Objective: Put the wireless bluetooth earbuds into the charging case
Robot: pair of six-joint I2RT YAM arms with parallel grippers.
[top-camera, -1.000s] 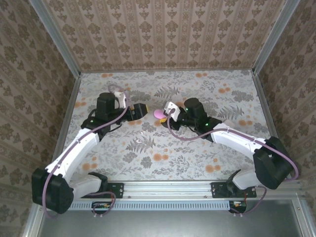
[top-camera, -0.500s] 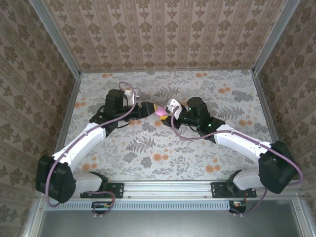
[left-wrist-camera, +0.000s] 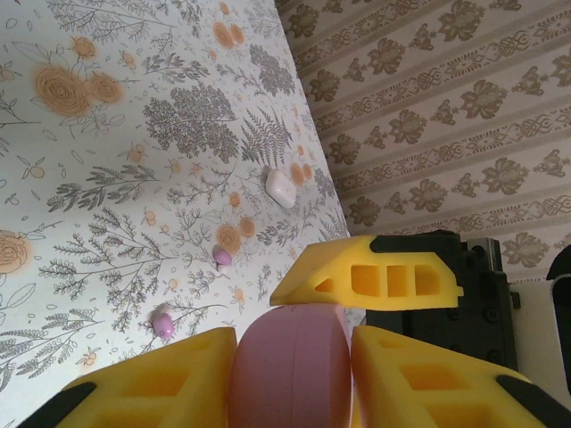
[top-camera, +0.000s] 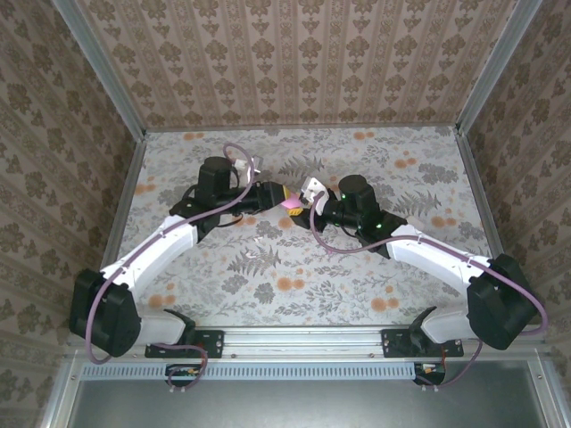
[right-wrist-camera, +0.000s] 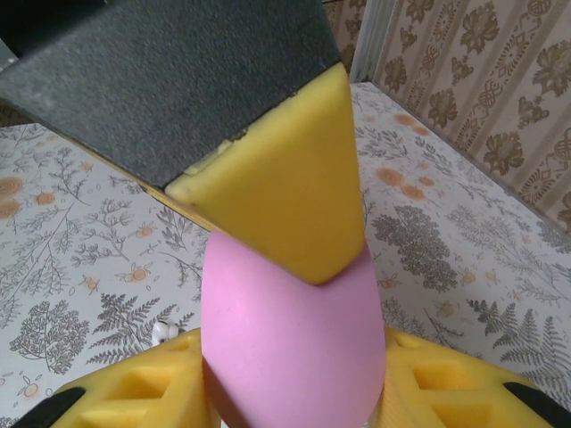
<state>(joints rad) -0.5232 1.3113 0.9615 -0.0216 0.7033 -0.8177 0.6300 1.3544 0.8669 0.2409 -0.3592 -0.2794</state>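
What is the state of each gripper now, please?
Left gripper: closed on the pink case.
Right gripper: closed on the same case.

L arm (top-camera: 161, 251) reaches toward 2 o'clock and R arm (top-camera: 428, 251) toward 10 o'clock, wrists high, tips meeting nose to nose. L gripper (left-wrist-camera: 293, 357) and R gripper (right-wrist-camera: 294, 383) each pinch the charging case (top-camera: 290, 206) between 2 fingers, grips crossed.

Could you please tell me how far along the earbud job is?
Done: the case is off the table, clamped in the jaws of both the left gripper and the right gripper. In hand: the case looks closed, so opening it probably comes next. Left: two earbuds lie loose on the table, neither inserted.
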